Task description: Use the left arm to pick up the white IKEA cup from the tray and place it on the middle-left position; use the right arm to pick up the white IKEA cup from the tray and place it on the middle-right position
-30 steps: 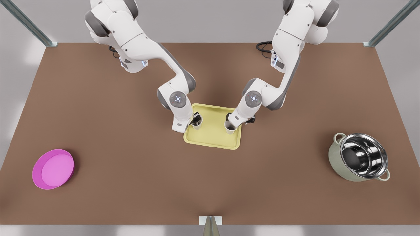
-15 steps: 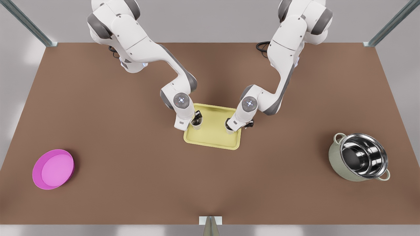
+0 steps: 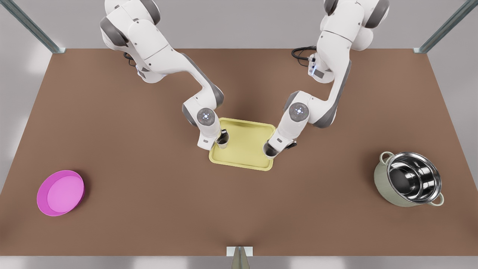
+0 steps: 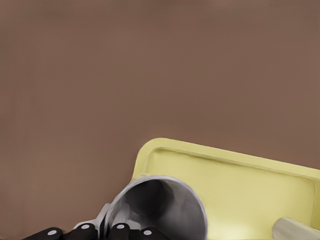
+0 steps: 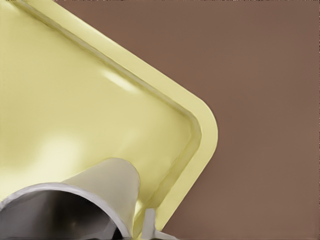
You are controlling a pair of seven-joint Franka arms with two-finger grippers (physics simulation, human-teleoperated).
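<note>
In the front view the pale yellow tray [image 3: 242, 151] lies mid-table. At its left edge my left gripper [image 3: 223, 137] is shut on a white cup [image 3: 223, 142]; the left wrist view shows that cup [image 4: 160, 205] from above its mouth, dark fingers [image 4: 85, 231] clamping its wall, with the tray [image 4: 240, 185] beyond. My right gripper [image 3: 274, 147] is shut on the other white cup [image 3: 269, 150] over the tray's front right corner. The right wrist view has this cup [image 5: 95, 192] tilted above the tray [image 5: 75, 115] near its rounded corner.
A round magenta dish [image 3: 61, 192] sits near the front on the front view's left. A steel pot [image 3: 409, 184] with pale green sides and two handles stands at the front view's right. Plain brown tabletop [image 3: 239, 209] surrounds the tray.
The right arm has carried its cup toward the front view's right, from inside the tray to its front right corner. The left gripper and its cup have hardly shifted.
</note>
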